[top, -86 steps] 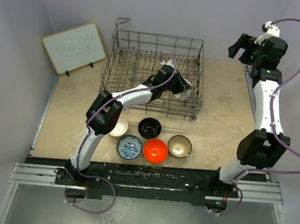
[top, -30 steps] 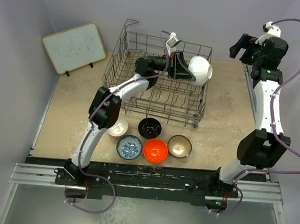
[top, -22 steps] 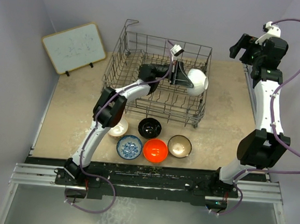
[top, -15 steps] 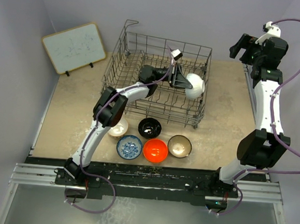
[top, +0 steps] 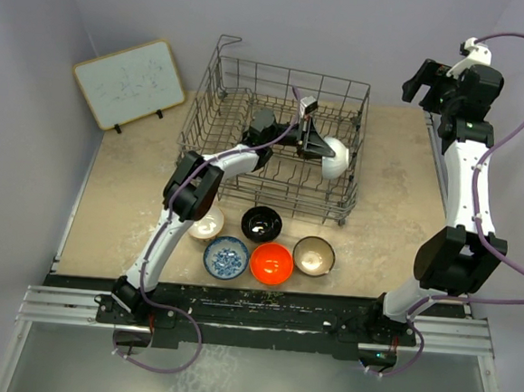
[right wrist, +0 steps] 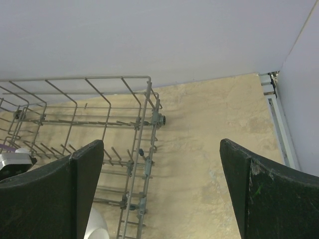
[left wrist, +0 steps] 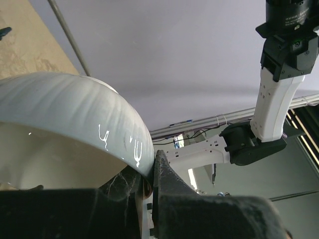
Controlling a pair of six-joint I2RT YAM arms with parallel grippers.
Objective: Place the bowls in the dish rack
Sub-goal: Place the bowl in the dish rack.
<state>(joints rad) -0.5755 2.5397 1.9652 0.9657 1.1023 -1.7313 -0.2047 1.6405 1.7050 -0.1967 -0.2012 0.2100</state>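
**Top view.** A grey wire dish rack [top: 219, 76] is seen at the far middle of the sandy desk [top: 393, 197]. The left arm is reached into it. The left end effector [top: 323, 152] is closed narrowly on the white bowl [top: 336, 158], which is held tipped on its side high at the rack's right end, near the right wall. Whether the bowl touches the tines cannot be told.

Five more bowls are laid on the desk in front of the rack:
- a cream bowl [top: 208, 224], partly covered by the left arm's elbow
- a black bowl [top: 262, 223]
- a blue-and-white bowl [top: 226, 258]
- an orange-red bowl [top: 271, 263]
- a brown-rimmed bowl [top: 314, 255]

A white board [top: 130, 83] is propped at the far left. The right end effector [top: 423, 81] is raised high at the far right, its jaws spread wide.

**Left wrist view.** Only here is the grip shown closely. The white bowl's rim is pinched between the dark fingers [left wrist: 167, 181]. Its smooth, pale outer wall, marked by small glints, fills the left side. The right arm [left wrist: 279, 92] is seen upright beyond.

**Right wrist view.** Two dark fingers [right wrist: 62, 199] are seen far apart at the lower corners, with nothing held between them. The rack's right end is shown from above, and a sliver of the white bowl is seen inside it at the bottom edge.
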